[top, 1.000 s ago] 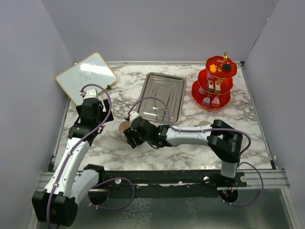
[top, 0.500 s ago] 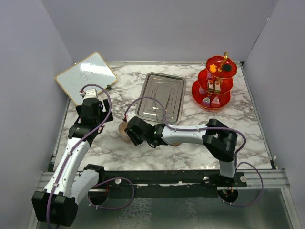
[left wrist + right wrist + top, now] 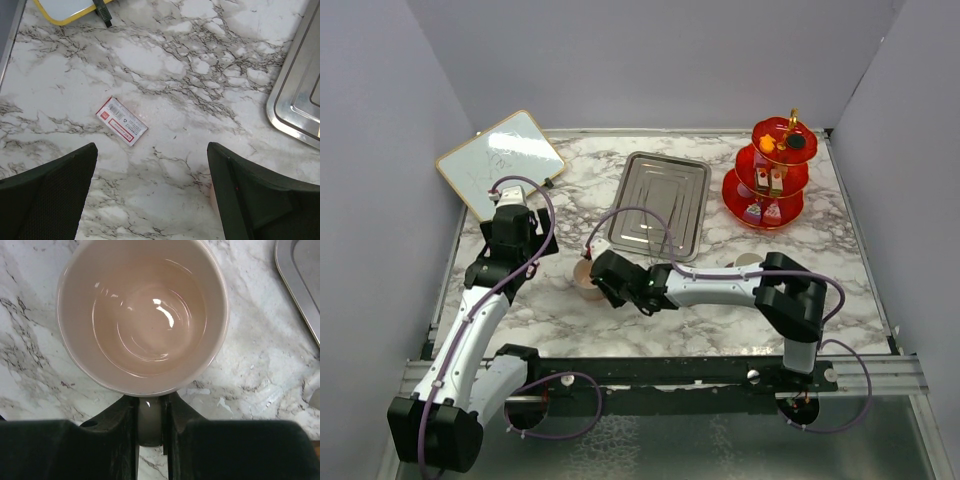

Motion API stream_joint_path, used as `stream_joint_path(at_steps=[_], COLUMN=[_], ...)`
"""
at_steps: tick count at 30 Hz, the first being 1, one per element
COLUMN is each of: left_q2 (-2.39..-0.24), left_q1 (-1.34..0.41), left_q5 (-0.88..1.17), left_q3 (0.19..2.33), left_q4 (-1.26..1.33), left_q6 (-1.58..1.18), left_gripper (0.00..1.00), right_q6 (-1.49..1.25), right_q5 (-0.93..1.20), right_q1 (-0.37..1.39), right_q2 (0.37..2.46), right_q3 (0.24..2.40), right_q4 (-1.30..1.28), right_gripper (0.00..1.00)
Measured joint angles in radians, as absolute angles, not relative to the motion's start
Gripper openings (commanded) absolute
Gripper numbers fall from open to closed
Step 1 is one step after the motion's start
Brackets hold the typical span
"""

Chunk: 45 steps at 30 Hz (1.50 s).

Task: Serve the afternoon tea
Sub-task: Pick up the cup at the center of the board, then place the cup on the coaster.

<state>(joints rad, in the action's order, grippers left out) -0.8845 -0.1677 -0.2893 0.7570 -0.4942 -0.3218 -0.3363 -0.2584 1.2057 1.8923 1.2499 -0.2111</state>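
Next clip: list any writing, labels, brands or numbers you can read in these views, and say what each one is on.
Nothing here can be quoted as it reads.
On the red-and-white card lying on the marble table: printed lines, too small to read.
On the whiteboard: faint marker scribbles, not legible.
On the steel tray, cup and red tiered stand: no text visible.

The pink cup [image 3: 142, 325] stands upright and empty, left of centre, its handle facing near. At the far right, the red three-tier stand [image 3: 744, 162] with its gold finial [image 3: 793, 116] carries small cake pieces [image 3: 753, 211].
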Motion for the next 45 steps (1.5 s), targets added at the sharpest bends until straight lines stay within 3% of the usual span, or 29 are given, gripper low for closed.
stream_joint_path(at_steps=[26, 45], left_q2=[-0.903, -0.905], left_q1=[-0.168, -0.168], left_q5=[-0.289, -0.289], left_q3=[0.757, 0.757], left_q4=[-0.494, -0.494], left_q6=[-0.318, -0.318], left_gripper=[0.99, 0.99], right_q6=[-0.417, -0.404], right_q5=[-0.260, -0.313], right_q1=[1.212, 1.218], right_q2=[1.664, 1.409], right_q3=[1.018, 0.973], right_q4=[-0.247, -0.325], right_gripper=[0.01, 0.01])
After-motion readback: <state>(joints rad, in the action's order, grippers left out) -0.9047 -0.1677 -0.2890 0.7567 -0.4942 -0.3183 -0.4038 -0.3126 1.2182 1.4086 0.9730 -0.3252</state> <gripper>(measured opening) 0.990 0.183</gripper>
